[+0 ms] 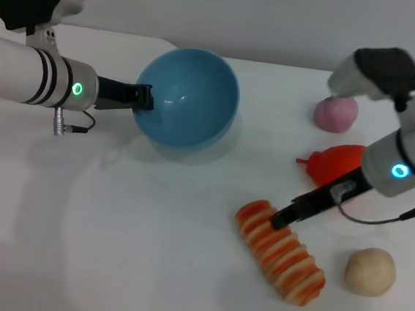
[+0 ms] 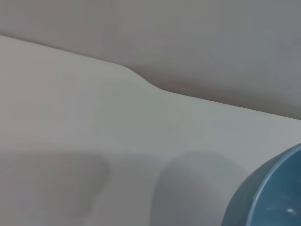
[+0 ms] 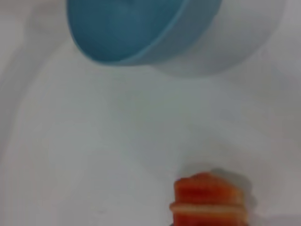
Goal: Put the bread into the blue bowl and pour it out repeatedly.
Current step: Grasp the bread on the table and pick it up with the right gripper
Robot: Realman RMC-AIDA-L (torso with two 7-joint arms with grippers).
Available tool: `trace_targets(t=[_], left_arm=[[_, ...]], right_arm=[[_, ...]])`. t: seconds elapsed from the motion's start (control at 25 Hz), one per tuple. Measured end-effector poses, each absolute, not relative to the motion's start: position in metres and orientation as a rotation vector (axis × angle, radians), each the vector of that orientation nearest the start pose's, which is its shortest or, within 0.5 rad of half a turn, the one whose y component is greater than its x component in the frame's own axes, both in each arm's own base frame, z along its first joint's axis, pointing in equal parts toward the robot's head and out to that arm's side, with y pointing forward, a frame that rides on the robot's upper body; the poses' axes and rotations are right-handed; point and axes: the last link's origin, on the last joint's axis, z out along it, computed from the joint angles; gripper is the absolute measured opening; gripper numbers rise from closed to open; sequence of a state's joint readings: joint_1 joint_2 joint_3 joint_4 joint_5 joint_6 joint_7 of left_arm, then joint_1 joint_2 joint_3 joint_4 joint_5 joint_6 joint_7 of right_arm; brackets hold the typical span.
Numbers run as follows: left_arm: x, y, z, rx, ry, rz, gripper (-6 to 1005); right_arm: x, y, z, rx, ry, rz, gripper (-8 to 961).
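The blue bowl (image 1: 191, 95) is at the back left of the white table, tilted so its opening faces up and to the right. My left gripper (image 1: 143, 96) is shut on its left rim. The bowl looks empty. Its edge also shows in the left wrist view (image 2: 270, 197) and its inside and outer wall in the right wrist view (image 3: 136, 28). The bread (image 1: 280, 252), orange-tan with ridged edges, lies flat on the table at the front right. It also shows in the right wrist view (image 3: 209, 200). My right gripper (image 1: 282, 220) is right at the bread's upper left end, low over it.
A pink ball (image 1: 336, 113) sits at the back right. A red object (image 1: 335, 162) lies just behind my right gripper. A small beige dough ball (image 1: 370, 272) sits to the right of the bread. The table's back edge (image 2: 141, 80) runs behind the bowl.
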State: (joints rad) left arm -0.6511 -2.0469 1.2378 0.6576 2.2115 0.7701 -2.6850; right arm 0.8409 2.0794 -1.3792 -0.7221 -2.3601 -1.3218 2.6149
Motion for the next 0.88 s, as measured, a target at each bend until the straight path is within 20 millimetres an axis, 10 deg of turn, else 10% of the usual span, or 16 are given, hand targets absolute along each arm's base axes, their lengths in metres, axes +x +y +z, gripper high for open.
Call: trace_targets(t=[0.88], left_arm=[[-0.268,0.413,-0.036,-1.995,-1.574,-0.218,-1]], right_arm=[[0.202,0.356,-0.107,-2.635,1.351,-0.499,502]])
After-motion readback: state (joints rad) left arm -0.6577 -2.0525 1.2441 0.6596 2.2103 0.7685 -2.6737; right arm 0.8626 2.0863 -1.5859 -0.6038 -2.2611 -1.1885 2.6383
